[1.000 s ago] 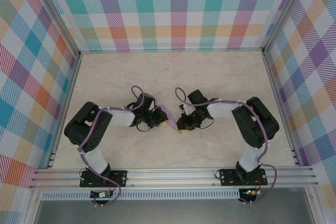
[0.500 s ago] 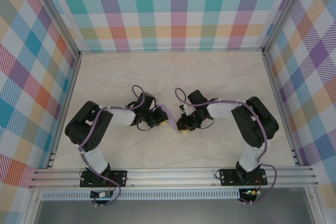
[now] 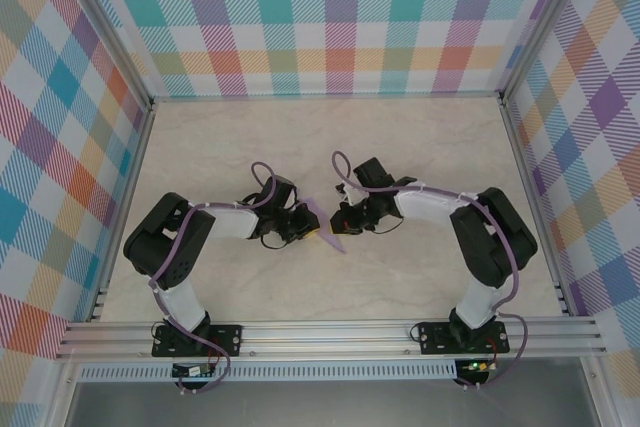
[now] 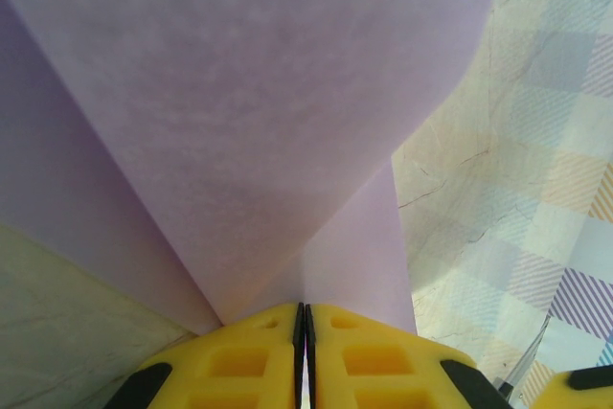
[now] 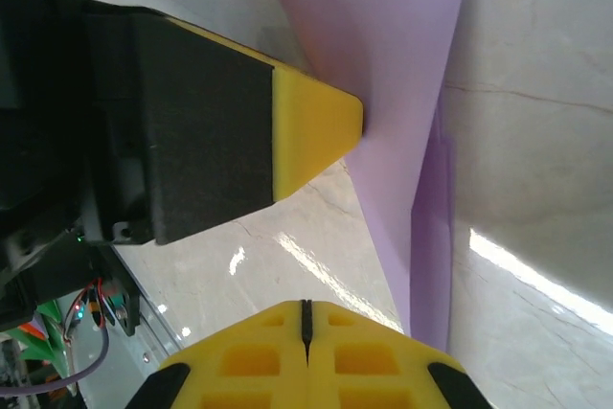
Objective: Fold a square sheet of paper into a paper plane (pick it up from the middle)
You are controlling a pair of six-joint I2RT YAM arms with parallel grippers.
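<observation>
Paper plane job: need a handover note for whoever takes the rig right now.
Left gripper: fingers slightly open, pressing on the lavender paper.
Right gripper: shut, nothing between its fingers, close beside the paper's edge.
Paper: near the middle of the table, between the two grippers, creased into a narrow pointed shape.
Done: sheet picked up, folding begun.
Left: any remaining folds. I can't tell from here whether the plane is finished.

Both arms are folded low, forearms pointing inward so the wrists face each other at mid-table. The left gripper [image 3: 310, 230] has its yellow fingers [image 4: 239, 361] slightly apart on the folded lavender paper [image 4: 287, 122]. The right gripper [image 5: 306, 306], jaws pressed closed and empty, sits just beside it
</observation>
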